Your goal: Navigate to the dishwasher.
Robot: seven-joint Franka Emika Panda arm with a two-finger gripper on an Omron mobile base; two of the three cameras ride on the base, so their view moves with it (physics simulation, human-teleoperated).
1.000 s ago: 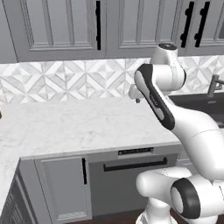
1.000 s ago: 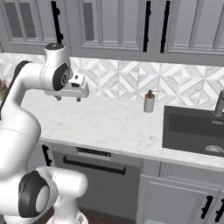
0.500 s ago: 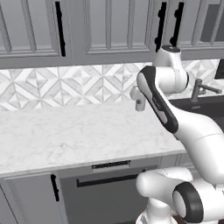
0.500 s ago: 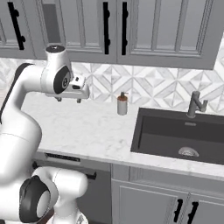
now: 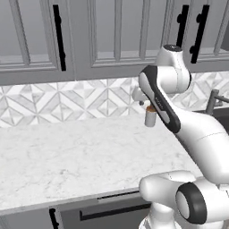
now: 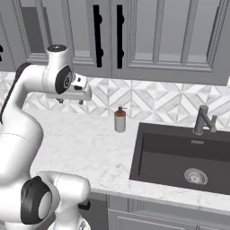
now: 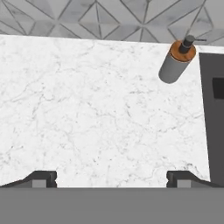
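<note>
White marble tabletop (image 5: 67,156) w/ soap dispenser (image 6: 119,120) beside dark sink (image 6: 179,157); jaws spread apart, empty; dishwasher (image 5: 112,214) below edge.

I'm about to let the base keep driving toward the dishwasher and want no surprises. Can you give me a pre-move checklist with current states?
1. Dark grey dishwasher front panel with its black bar handle in sight, below the counter edge: ok.
2. Gripper empty, fingers apart over the white marble counter: ok.
3. Gripper lifted off the counter: ok.
4. Grey soap dispenser with brown collar upright beside the dark sink basin, apart from the arm: ok.
5. Floor path in front of the dishwasher: cannot tell.
</note>
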